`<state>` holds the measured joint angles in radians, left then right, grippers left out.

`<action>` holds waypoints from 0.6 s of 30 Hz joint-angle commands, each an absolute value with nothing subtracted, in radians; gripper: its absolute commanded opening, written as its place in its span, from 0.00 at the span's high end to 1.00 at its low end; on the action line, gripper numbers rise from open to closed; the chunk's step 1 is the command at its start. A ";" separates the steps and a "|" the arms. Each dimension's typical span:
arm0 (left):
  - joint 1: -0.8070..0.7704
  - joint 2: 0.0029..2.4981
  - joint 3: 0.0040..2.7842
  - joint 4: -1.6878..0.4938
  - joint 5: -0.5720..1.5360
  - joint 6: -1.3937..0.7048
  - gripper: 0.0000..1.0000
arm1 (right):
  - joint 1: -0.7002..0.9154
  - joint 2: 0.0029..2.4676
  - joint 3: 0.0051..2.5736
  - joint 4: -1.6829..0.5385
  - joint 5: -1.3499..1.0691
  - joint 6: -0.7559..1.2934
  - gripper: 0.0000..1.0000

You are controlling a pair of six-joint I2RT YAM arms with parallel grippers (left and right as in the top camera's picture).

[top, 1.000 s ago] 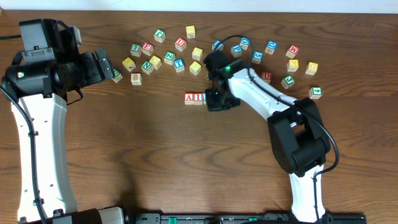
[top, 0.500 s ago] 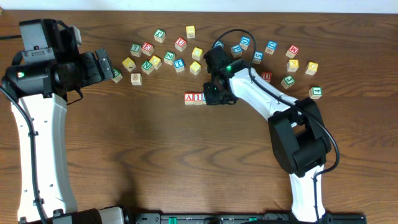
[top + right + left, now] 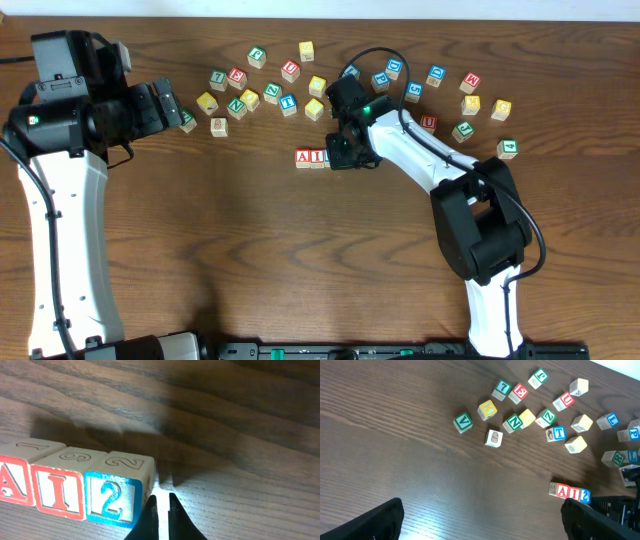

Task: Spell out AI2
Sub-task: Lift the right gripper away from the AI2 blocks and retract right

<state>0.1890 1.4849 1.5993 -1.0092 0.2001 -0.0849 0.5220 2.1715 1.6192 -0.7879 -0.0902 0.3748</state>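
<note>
Three pale cubes lie in a touching row reading A, I, 2: the red A cube (image 3: 303, 158), the red I cube (image 3: 317, 158) and the blue 2 cube (image 3: 112, 495). The row also shows in the left wrist view, with the A cube (image 3: 562, 491) leftmost. In the overhead view the 2 cube is mostly hidden under my right gripper (image 3: 340, 155). In the right wrist view my right gripper (image 3: 162, 505) has its fingers nearly together, holding nothing, its left fingertip against the right side of the 2 cube. My left gripper (image 3: 175, 110) is open and empty, well left of the row.
Several other lettered cubes lie scattered along the far side of the table, such as a green V cube (image 3: 463, 422), a yellow cube (image 3: 314, 108) and a green cube (image 3: 507, 148). The right arm reaches across from the front right.
My right gripper has shifted slightly away, up against the 2 cube. The cube row has been nudged slightly left. The left arm has not moved.
</note>
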 commanded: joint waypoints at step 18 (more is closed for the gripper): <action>0.191 1.494 1.607 -1.016 0.197 -0.086 0.02 | 0.265 1.722 1.618 -0.993 -0.058 0.349 0.63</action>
<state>0.1890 1.4849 1.5993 -1.0142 0.2001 -0.0841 0.3077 1.7874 1.6184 -0.9695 -0.0677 0.3672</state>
